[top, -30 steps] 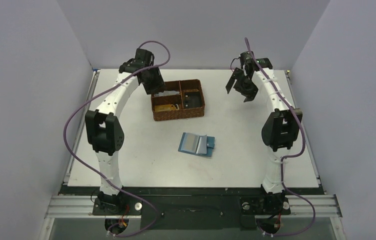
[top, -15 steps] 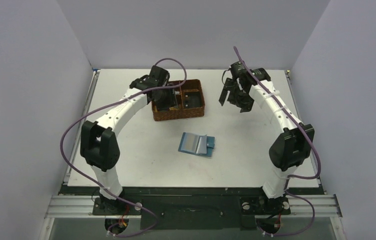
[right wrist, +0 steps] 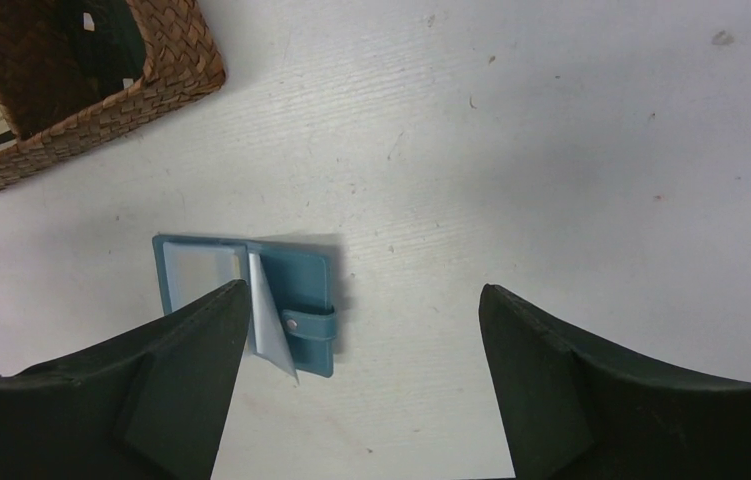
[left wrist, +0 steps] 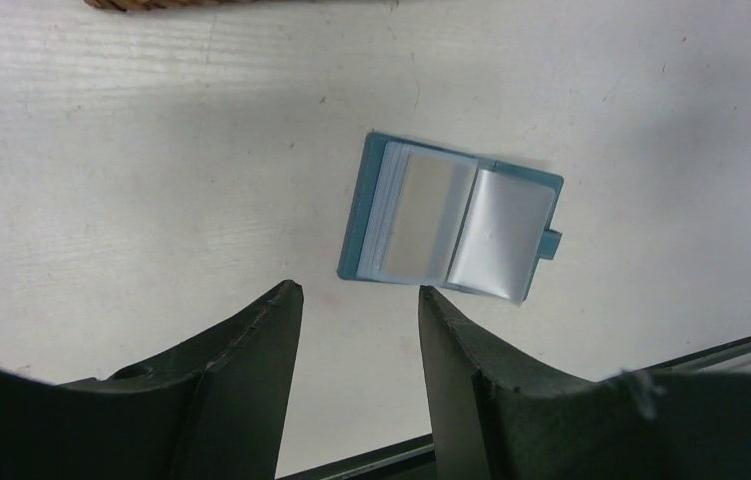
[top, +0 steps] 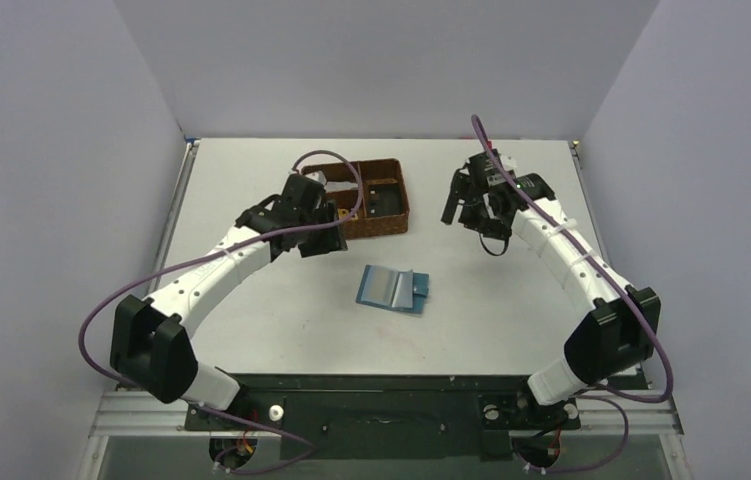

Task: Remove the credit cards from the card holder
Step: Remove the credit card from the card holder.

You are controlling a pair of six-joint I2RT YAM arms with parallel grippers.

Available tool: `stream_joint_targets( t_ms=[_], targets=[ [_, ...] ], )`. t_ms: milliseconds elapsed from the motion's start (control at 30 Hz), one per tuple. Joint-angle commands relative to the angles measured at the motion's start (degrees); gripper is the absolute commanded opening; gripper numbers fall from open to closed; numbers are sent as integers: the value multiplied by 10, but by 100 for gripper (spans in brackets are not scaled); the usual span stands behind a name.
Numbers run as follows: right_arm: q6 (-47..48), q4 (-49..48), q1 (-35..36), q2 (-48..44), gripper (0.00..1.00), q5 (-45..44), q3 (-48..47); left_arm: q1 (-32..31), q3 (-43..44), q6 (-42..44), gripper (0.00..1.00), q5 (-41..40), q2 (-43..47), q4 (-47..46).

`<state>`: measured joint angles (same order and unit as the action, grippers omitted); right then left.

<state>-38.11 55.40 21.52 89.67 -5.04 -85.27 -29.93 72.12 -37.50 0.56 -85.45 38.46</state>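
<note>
The card holder is a small teal wallet lying open on the white table, one clear sleeve page standing half up. In the left wrist view the card holder shows a pale tan credit card inside a sleeve. My left gripper hangs above the table to the holder's back left. The left gripper is open and empty. My right gripper hovers to the holder's back right. That right gripper is wide open and holds nothing, and the card holder with its snap tab lies by its left finger.
A brown woven basket with compartments stands behind the holder, partly covered by the left arm. Inside this basket are dark and tan items. The black table edge and rail run along the front.
Both arms have swung forward from the back of the table toward the card holder, the left one coming off the basket. Both grippers stayed open. The holder has not moved.
</note>
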Motion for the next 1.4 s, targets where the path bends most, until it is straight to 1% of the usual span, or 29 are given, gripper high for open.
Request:
stream_joint_targets(
  t_ms=[0, 133, 233, 400, 567, 767, 867, 1067, 1267, 1367],
  targets=[
    [9, -92, 14, -77, 81, -22, 71, -21, -47, -2, 45, -29, 68, -51],
    [1, -121, 22, -126, 81, -23, 136, -35, -107, -9, 45, -28, 114, -77],
    [-3, -130, 31, -163, 81, -30, 166, -45, -145, -22, 45, -26, 137, -89],
    [-11, -136, 48, -191, 81, -41, 195, -69, -164, -24, 45, -28, 159, -87],
    [-19, -134, 57, -209, 80, -49, 203, -75, -179, -19, 45, -21, 167, -93],
    [-25, -134, 74, -213, 80, -53, 217, -77, -191, -17, 45, -16, 169, -95],
    [-22, -133, 89, -200, 80, -70, 212, -77, -200, -17, 45, -15, 174, -101],
    [-26, -132, 130, -184, 80, -99, 197, -78, -211, -18, 45, -11, 174, -117],
    [-50, -141, 175, -188, 80, -133, 209, -83, -219, -18, 45, -8, 181, -119],
    [-67, -150, 211, -184, 79, -147, 213, -87, -222, -20, 45, -7, 177, -119]
  ],
)
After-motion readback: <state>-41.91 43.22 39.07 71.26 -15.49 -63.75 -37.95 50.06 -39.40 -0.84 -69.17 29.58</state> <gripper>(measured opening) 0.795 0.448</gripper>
